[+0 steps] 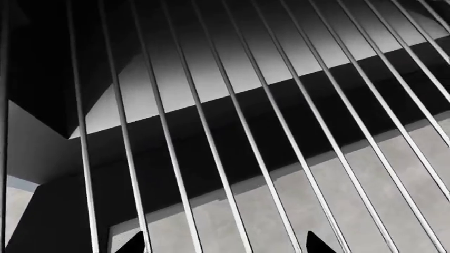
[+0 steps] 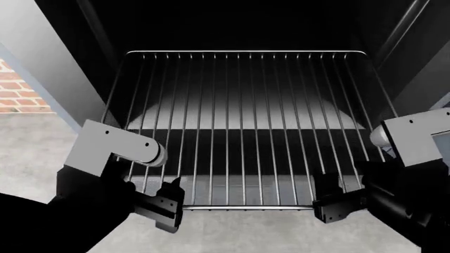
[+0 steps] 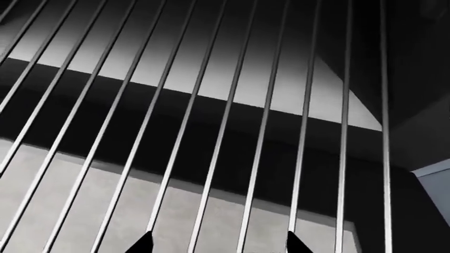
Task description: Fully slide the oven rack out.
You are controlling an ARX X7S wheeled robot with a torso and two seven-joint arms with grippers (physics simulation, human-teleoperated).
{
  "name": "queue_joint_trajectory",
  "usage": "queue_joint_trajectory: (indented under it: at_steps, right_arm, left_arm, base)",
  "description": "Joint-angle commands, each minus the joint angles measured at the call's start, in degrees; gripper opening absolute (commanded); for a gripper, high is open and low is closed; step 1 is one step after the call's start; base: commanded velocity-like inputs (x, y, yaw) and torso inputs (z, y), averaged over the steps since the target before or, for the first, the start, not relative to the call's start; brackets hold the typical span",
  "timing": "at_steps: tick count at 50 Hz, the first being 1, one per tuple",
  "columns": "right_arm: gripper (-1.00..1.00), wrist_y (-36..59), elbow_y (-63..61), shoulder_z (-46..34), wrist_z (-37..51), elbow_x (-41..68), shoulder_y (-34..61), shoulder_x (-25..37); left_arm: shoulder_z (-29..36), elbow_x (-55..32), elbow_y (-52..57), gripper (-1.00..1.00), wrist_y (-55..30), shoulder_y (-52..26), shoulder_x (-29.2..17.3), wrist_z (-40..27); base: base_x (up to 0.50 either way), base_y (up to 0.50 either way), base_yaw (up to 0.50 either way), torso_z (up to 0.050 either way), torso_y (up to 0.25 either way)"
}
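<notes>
Rack: sticks out of the oven.
Left gripper: open at rack's front bar.
Right gripper: open at it too.

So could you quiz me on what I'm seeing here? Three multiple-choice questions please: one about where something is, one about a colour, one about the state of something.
1. Where are the two grippers?
A. At the rack's front edge, one near each front corner
B. Both at the back of the cavity
C. Both resting on the floor

2. What colour is the oven rack?
A. Red
B. Silver
C. Yellow

3. What state is the oven in?
A. Shut
B. Open, with the rack showing
C. Open, with no rack

Answers:
1 A: in the head view the left gripper and right gripper flank the front bar.
2 B: the oven rack has shiny silver rods.
3 B: the oven shows its black cavity, with the rack reaching forward.
</notes>
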Motion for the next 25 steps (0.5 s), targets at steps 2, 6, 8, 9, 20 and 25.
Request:
queue_joint_trajectory:
  at_steps: [2, 6, 8, 9, 20, 25]
  right_arm:
    - [1.00, -0.26, 7.29, -3.92, 0.17, 1.66, -37.41, 6.03]
    - [1.00, -0.23, 6.31, -3.65, -0.39, 1.98, -38.40, 7.11]
    - [1.00, -0.38, 6.14, -3.53, -0.81, 1.73, -39.04, 7.36]
    - [1.00, -0.51, 5.97, -3.46, -0.94, 1.70, -39.36, 7.54]
    - [1.00, -6.59, 2.64, -0.90, -5.94, -2.80, -52.00, 11.81]
    - [1.00, -7.95, 1.04, -0.97, -7.13, -4.54, -56.66, 13.47]
  left_arm:
    - [13.30, -15.39, -19.37, 1.00, -2.41, 24.03, -3.78, -3.04]
    - [13.98, -16.29, -19.27, 1.00, -2.96, 24.13, -3.89, -2.80]
    - [14.25, -16.22, -18.82, 1.00, -3.15, 24.77, -3.89, -2.39]
    - [14.29, -16.10, -18.43, 1.00, -3.05, 25.32, -4.04, -2.18]
    - [13.31, -13.11, -15.04, 1.00, -0.75, 32.71, -7.11, 1.45]
    - [13.40, -12.17, -13.15, 1.00, -0.01, 35.90, -8.52, 2.55]
  base:
    - [0.04, 0.00, -0.02, 0.000, -0.014]
    - [0.04, 0.00, -0.02, 0.000, -0.016]
    - [0.04, 0.00, -0.02, 0.000, -0.016]
    - [0.04, 0.00, -0.02, 0.000, -0.016]
    - [0.04, 0.00, -0.01, 0.000, -0.019]
    - [0.04, -0.01, 0.02, 0.000, -0.024]
